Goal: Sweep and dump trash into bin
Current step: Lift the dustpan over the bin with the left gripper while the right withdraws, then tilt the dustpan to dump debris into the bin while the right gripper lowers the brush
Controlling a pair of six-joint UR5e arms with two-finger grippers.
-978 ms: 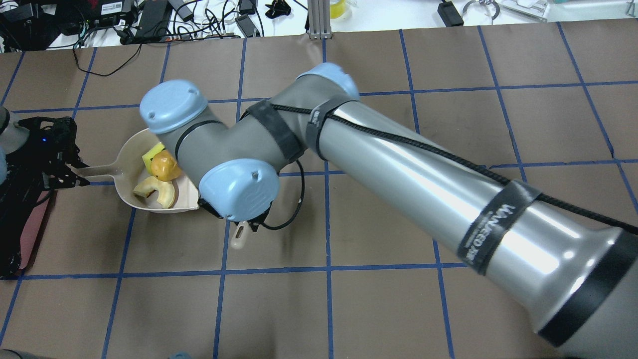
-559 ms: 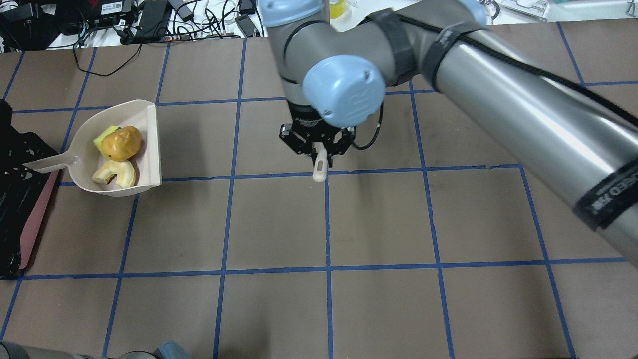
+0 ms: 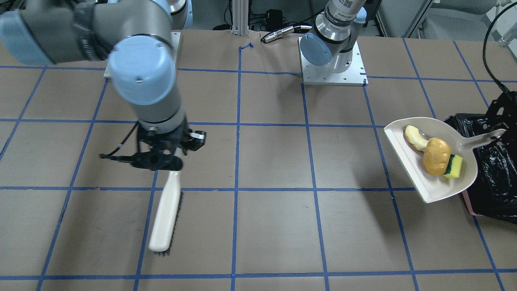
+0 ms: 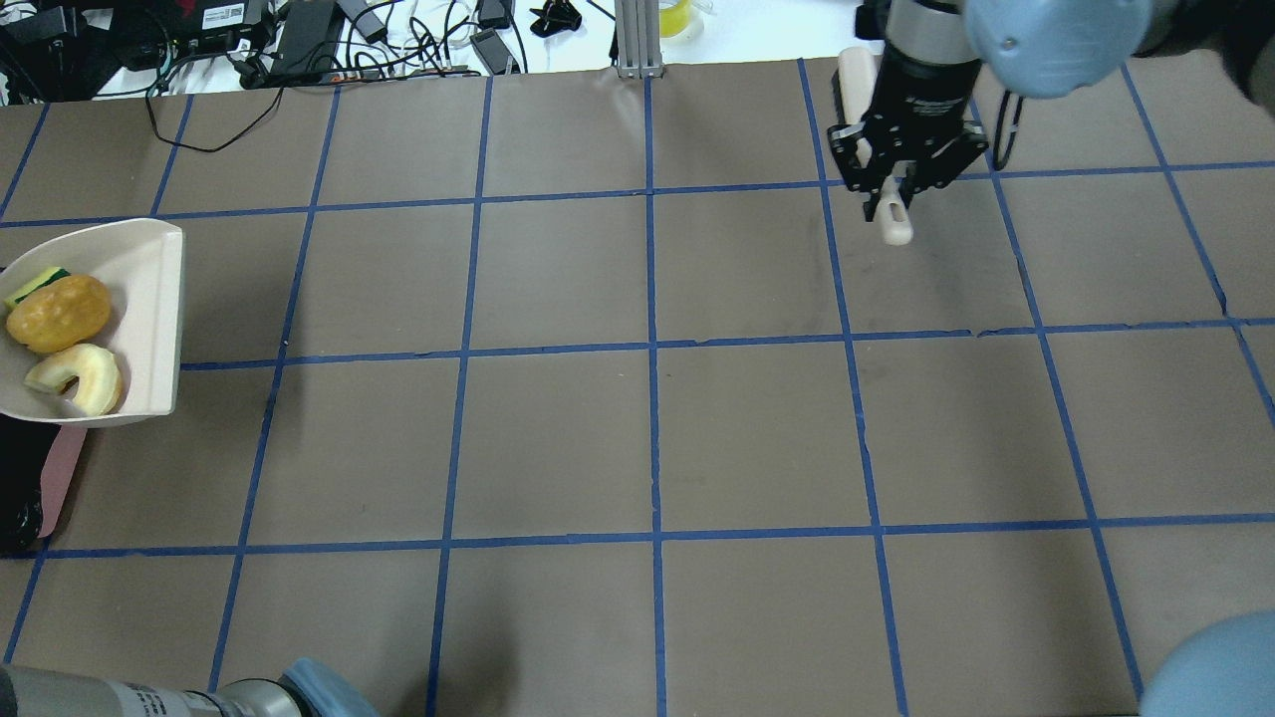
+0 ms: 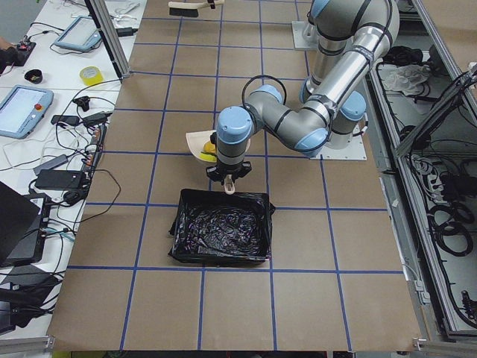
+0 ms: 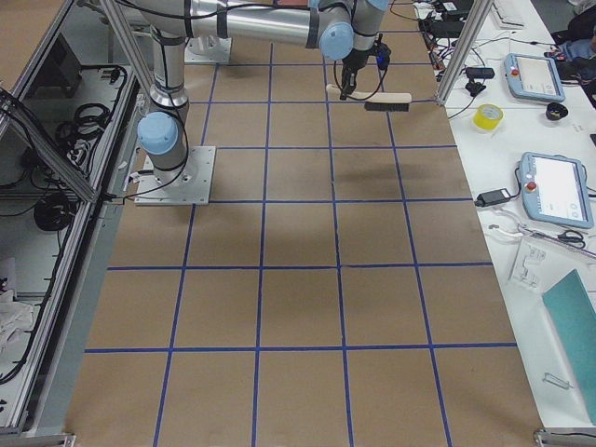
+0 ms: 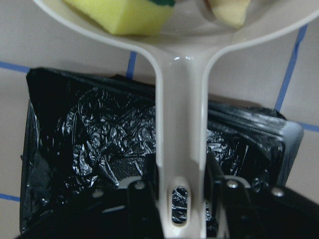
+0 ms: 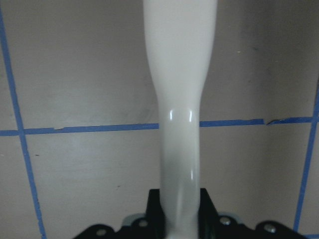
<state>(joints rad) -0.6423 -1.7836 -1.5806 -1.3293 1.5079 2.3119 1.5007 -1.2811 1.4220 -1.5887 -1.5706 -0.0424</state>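
The beige dustpan (image 3: pixel 428 186) holds the trash: an orange-yellow lump (image 3: pixel 436 155), a pale crescent slice (image 3: pixel 415 137) and a yellow sponge with a green side (image 3: pixel 454 166). My left gripper (image 7: pixel 180 186) is shut on the dustpan handle (image 7: pixel 179 114) and holds the pan at the edge of the bin (image 3: pixel 497 182), whose black bag (image 7: pixel 89 149) lies below the handle. In the overhead view the pan (image 4: pixel 149 299) is at the far left. My right gripper (image 3: pixel 171 159) is shut on the handle of the beige brush (image 3: pixel 165 218), far from the pan.
Cables and electronics (image 4: pixel 299 40) line the table's far edge, beside an aluminium post (image 4: pixel 637 40). The arm base plate (image 3: pixel 333 76) stands on the robot's side. Blue tape lines grid the brown table (image 4: pixel 647 438).
My right arm has carried the brush away from the dustpan to the far right of the table. My left gripper has moved the loaded dustpan left, up to the bin.
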